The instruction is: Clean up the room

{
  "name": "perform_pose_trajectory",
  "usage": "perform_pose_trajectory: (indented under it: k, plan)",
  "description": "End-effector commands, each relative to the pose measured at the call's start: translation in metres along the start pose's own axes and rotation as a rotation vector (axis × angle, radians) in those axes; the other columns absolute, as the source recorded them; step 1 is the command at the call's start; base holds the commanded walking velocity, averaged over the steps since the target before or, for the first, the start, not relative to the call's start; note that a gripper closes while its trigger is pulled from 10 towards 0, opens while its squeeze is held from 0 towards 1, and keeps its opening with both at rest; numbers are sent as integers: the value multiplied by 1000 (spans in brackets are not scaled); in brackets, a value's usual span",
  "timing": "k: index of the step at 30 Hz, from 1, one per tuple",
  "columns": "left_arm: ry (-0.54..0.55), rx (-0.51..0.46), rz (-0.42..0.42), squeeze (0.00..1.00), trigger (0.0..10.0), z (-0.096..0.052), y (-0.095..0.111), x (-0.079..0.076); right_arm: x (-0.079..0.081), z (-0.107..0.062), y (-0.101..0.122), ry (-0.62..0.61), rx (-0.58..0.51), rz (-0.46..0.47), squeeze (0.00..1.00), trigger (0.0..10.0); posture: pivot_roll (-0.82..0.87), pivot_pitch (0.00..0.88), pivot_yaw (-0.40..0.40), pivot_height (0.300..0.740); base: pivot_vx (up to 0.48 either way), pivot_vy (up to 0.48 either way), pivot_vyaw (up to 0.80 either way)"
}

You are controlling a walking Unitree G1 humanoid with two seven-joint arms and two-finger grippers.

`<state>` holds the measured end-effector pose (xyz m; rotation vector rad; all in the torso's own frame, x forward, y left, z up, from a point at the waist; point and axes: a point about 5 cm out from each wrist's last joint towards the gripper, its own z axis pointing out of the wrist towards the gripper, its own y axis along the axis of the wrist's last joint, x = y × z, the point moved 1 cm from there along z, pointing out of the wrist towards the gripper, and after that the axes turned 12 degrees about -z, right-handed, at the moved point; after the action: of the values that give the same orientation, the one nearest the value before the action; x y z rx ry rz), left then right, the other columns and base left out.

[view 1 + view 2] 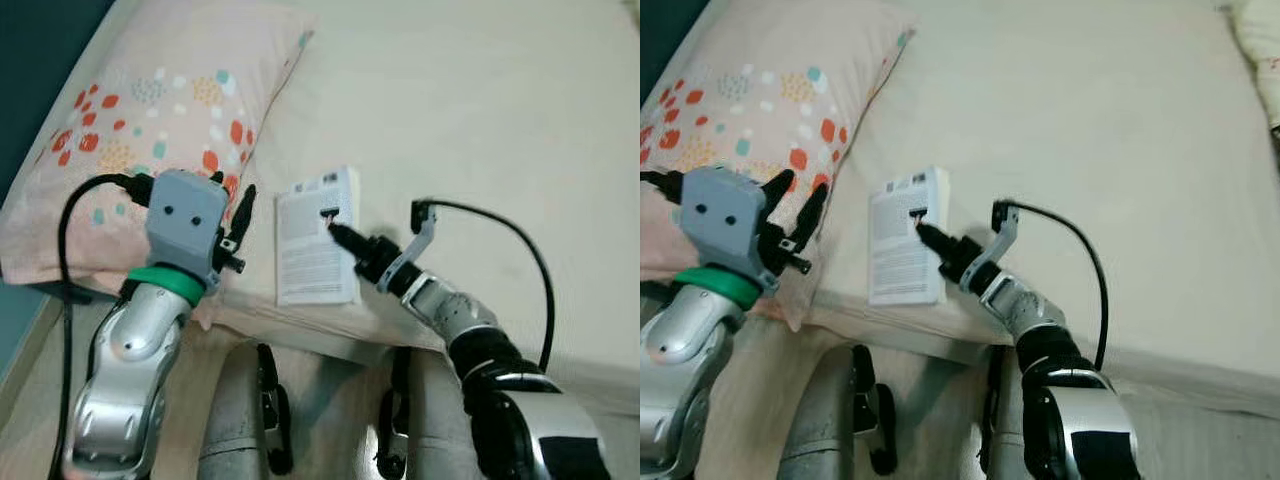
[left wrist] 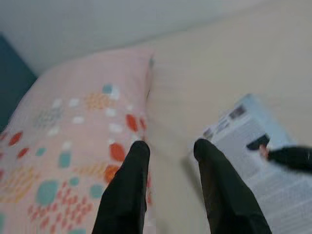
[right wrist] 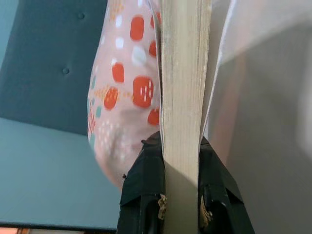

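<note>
We note the right gripper nearest us at the bed's front edge, its two black fingers pinched on a paperback book; the right wrist view shows the cream page block squeezed between both matte fingertips. The book is a slim rectangle, white back cover up, printed with fine grey text and a small dark barcode block; it is held a little above the cream sheet of the bed, just beside the pillow. The left gripper hovers over the pillow's near corner, fingers spread apart with nothing between them. The pillow is soft pink fabric, dotted with orange, teal and white spots; beyond it, a dark teal buttoned headboard.
</note>
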<state>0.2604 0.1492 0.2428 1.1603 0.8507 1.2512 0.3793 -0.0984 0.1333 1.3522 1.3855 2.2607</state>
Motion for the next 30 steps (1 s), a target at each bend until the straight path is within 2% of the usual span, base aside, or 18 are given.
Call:
perform_pose_trajectory:
  k: [1, 7, 11, 18, 19, 20, 21, 22, 30]
  plan:
    - [10, 25, 8, 0, 10000, -8, 1, 3, -1, 2, 2, -28, -64, 30, 0, 10000, 288, 377, 118, 599, 0, 0, 0]
    - [9, 38, 13, 0, 10000, -13, 6, 3, -2, 5, 2, -65, -94, 69, 0, 10000, 317, 389, 133, 599, 0, 0, 0]
    - [-4, 56, 19, 0, 10000, -17, 11, 3, 0, 11, -16, -151, -48, 108, 0, 10000, 336, 400, 152, 599, 0, 0, 0]
    - [-11, 73, 18, 0, 10000, -18, 12, 1, -1, 14, -19, -224, -82, 136, 0, 10000, 340, 401, 157, 599, 0, 0, 0]
    - [-10, 76, 16, 0, 10000, -18, 12, 1, -2, 14, -19, -241, -84, 130, 43, 10000, 338, 400, 156, 599, 0, 0, 0]
    - [-10, 76, 16, 0, 10000, -18, 12, 1, -2, 14, -19, -241, -84, 130, 43, 10000, 338, 400, 156, 599, 0, 0, 0]
    - [-10, 77, 14, 0, 10000, -18, 12, 1, -3, 14, -19, -248, -81, 123, 973, 10000, 335, 399, 154, 599, 0, 0, 0]
    - [-11, 78, 13, 0, 10000, -18, 12, 0, -4, 13, -19, -253, -79, 118, 1000, 10000, 331, 397, 153, 599, 0, 0, 0]
    - [-21, 74, -20, 0, 10000, -9, 9, -8, -15, 3, -18, -314, -57, 64, 1000, 10000, 262, 360, 120, 599, 0, 0, 0]
